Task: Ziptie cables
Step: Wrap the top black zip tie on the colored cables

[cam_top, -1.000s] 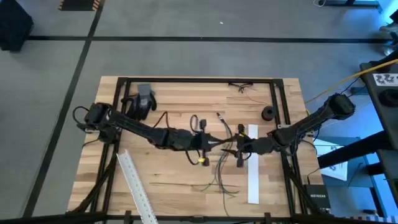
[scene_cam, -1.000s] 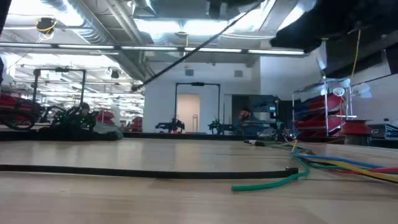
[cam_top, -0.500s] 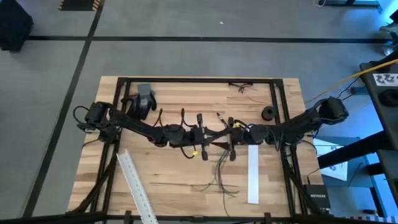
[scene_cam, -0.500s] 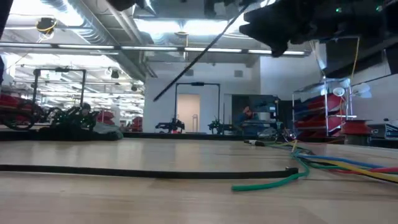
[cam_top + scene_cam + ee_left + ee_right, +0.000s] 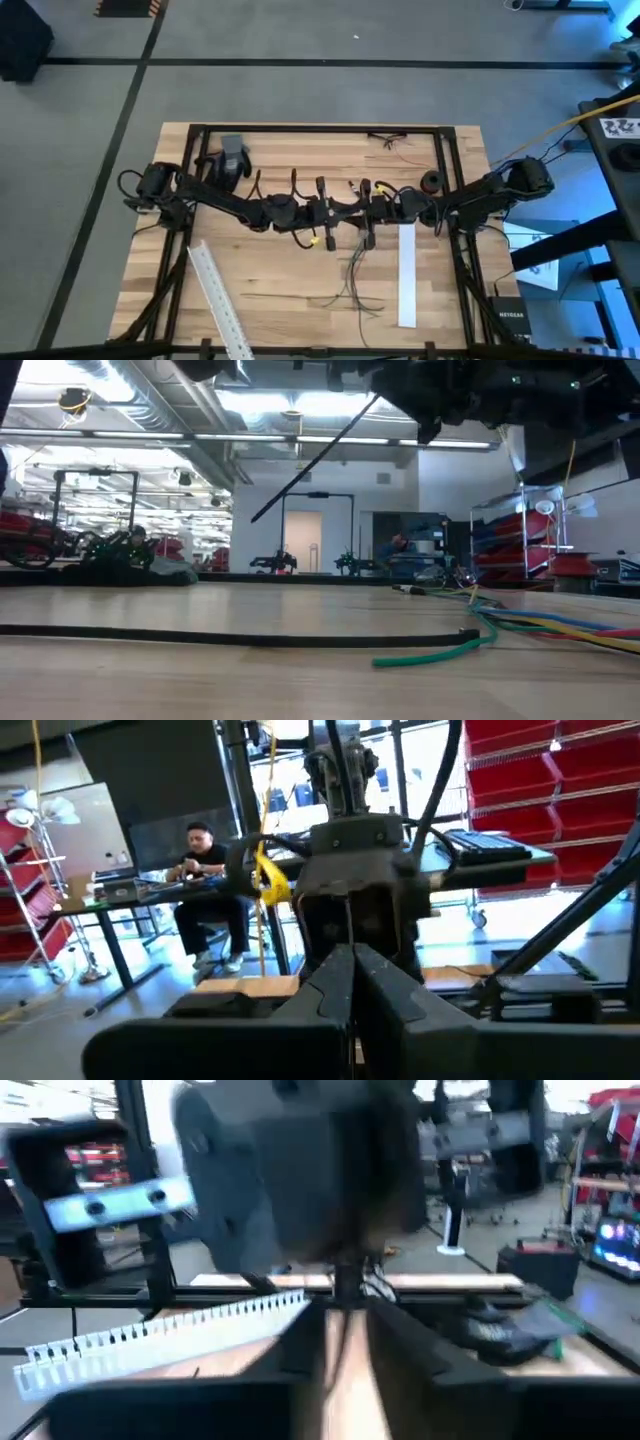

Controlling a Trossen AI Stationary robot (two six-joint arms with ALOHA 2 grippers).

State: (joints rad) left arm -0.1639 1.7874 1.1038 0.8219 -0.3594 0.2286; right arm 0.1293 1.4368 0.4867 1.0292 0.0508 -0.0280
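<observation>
Roughly: cables [image 5: 352, 285] several | white strips [image 5: 406, 275] two | left gripper [image 5: 338, 212], right gripper [image 5: 352, 213]: grip unclear

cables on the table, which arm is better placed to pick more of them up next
Probably the right. The loose cables lie below the point where both tools meet; the right tool sits almost directly above them, the left tool slightly further off. Both appear pinched on a strand.

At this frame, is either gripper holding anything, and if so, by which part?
Both appear to pinch the cables: the left gripper and right gripper meet at the bundle's upper end. The exact grip cannot be told.
</observation>
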